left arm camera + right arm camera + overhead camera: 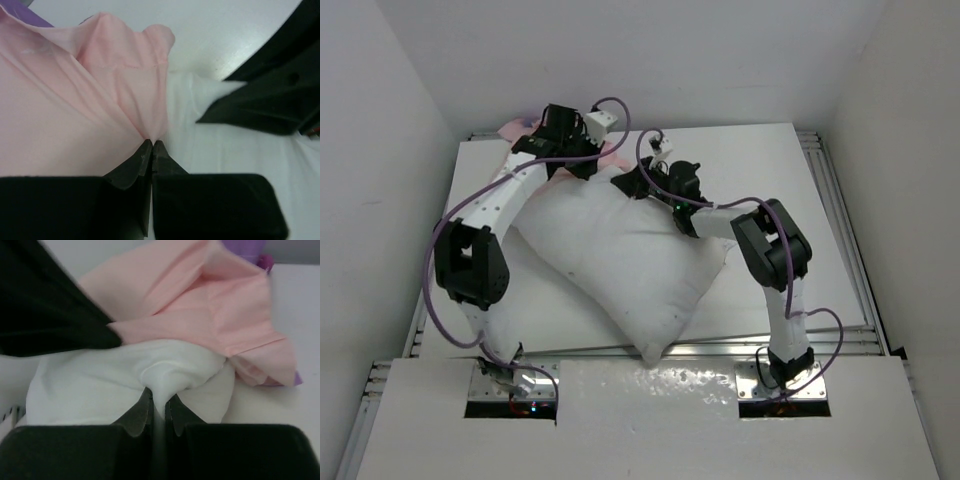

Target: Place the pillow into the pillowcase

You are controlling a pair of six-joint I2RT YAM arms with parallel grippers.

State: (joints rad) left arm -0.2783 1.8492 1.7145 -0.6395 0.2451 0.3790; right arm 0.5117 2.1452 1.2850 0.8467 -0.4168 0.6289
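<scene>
The white pillow (620, 250) lies slantwise across the table's middle, one corner hanging over the near edge. The pillowcase (520, 128) is bunched at the far left, pale pink inside showing, purple at its edge. My left gripper (582, 168) is shut on a fold of the pink pillowcase (75, 110), its jaws pinched together on the cloth (151, 142). My right gripper (625, 183) is shut on the pillow's far corner (125, 380), white fabric squeezed between its jaws (159, 397). The pink pillowcase (210, 315) lies just beyond that corner.
The white table (770, 170) has metal rails along its sides (845, 240). White walls close in on the left, right and back. The arm bases (510, 385) sit at the near edge.
</scene>
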